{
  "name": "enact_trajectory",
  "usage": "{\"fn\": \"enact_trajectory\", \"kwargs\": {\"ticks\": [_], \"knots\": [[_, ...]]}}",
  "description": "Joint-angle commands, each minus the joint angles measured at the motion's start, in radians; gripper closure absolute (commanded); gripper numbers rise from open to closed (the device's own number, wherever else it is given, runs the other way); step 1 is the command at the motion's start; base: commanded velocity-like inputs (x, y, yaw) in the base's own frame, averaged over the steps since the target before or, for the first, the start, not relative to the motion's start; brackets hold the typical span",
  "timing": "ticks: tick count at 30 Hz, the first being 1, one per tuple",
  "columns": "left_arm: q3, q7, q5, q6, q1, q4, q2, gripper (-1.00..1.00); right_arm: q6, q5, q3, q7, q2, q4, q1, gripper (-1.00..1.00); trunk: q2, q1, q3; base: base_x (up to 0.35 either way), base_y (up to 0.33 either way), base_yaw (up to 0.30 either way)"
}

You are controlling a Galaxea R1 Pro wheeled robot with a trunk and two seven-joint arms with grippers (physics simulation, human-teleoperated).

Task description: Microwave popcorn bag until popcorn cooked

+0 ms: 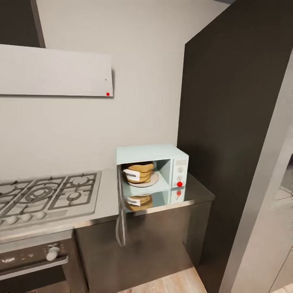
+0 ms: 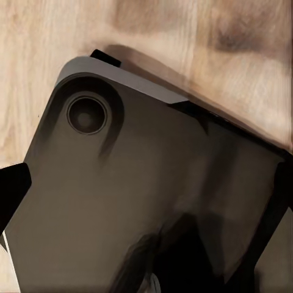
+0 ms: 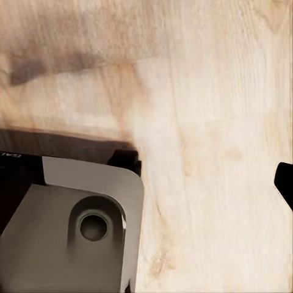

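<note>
We see the small tan-brown burlap popcorn bag [image 1: 138,172] already sitting inside the pale mint-blue microwave [image 1: 151,154], resting on a pale round plate [image 1: 153,180] in the cavity, its white label facing out toward us. The oven's dark glass door [image 1: 121,211] is swung wide open to the left of the cavity and hangs edge-on over the front of the long grey shiny bench [image 1: 106,199]; the bag's reflection shows in the glossy surface below. The oven stands at the right end of that bench, beside a tall dark cabinet panel [image 1: 232,130], with the gas hob with grey grates [image 1: 49,195] well off to the left.

Our two tools are down low: the wrist cameras look onto pale wooden floor [image 3: 213,122] and the robot's own grey base plate [image 2: 134,183]. In the left wrist view, dark fingertips [image 2: 13,186] poke in at the edges, and one dark tip [image 3: 285,183] in the right wrist view, but we cannot tell how far either tool is open; nothing appears to be held.

We judge the loading step done. The coming move turns on the door: it lies ahead and above both lowered arms, and the left arm seems nearer its free edge. It must swing right to close before the red knob [image 1: 179,184] on the right-hand panel is worked.
</note>
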Motion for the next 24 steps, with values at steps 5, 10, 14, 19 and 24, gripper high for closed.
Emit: {"fn": "enact_trajectory", "kwargs": {"ticks": [5,10,14,19,24], "knots": [[0.005,0.001,0.000,-0.001,0.000,-0.001,0.000,-1.00,0.000,0.006,0.005,0.002,0.001,0.001,0.000,-1.00,-0.001,0.000,-0.001,0.000,-0.285,0.224],[0.005,0.001,0.000,-0.001,0.000,-0.002,0.000,-1.00,0.000,0.006,0.005,0.002,0.002,0.001,0.000,-1.00,-0.001,0.000,-0.001,0.000,-0.285,0.270],[0.005,0.001,0.000,-0.001,0.000,-0.003,0.000,-1.00,-0.001,0.006,0.005,0.002,0.002,0.001,-0.001,-1.00,-0.001,0.000,-0.001,0.000,-0.285,0.273],[0.006,0.001,0.000,-0.001,0.000,-0.004,0.000,-1.00,0.000,0.006,0.005,0.003,0.001,0.001,0.000,-1.00,-0.001,0.000,-0.001,0.000,-0.236,0.250],[0.006,0.001,0.000,-0.001,0.000,-0.004,0.001,-1.00,-0.007,0.007,0.005,0.003,0.001,0.001,-0.001,-1.00,-0.001,0.000,-0.001,0.000,-0.034,0.046]]}}
